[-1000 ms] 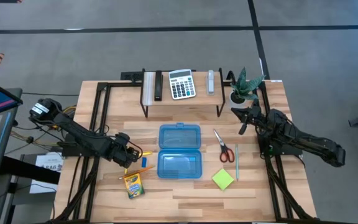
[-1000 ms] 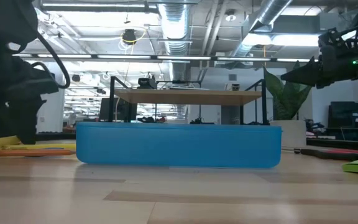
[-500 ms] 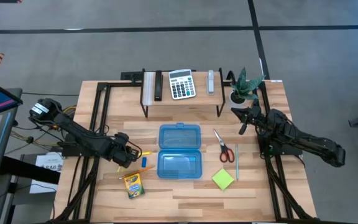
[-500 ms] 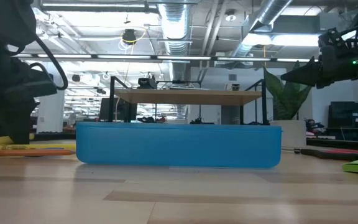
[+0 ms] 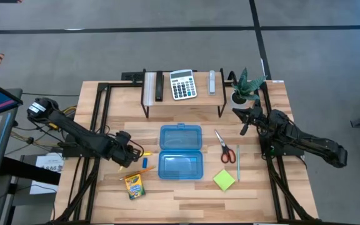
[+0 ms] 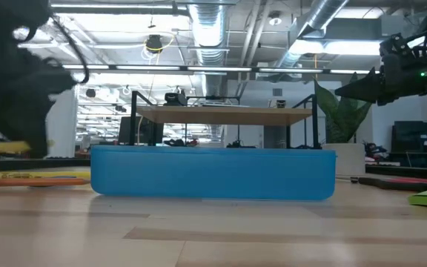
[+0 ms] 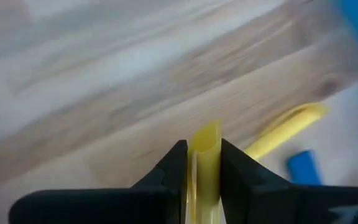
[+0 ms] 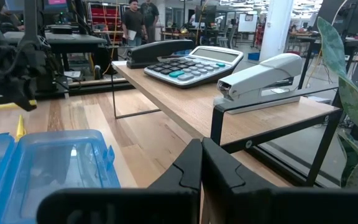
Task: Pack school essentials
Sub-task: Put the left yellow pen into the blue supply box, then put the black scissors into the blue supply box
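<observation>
In the left wrist view our left gripper is clamped on a yellow highlighter that stands between its fingers, and in the high view that gripper sits left of centre, just beside the open blue case, which we judge is where the highlighter is meant to go. A pencil and the small blue eraser lie loose on the wood nearby, with the crayon box at lower left, the red-handled scissors and green pen right of the case, and the sticky-note pad at lower right, all laid out flat around the case so each can be reached. Our right gripper waits at the right side of the table with its fingers pressed together on nothing, clear of the work
</observation>
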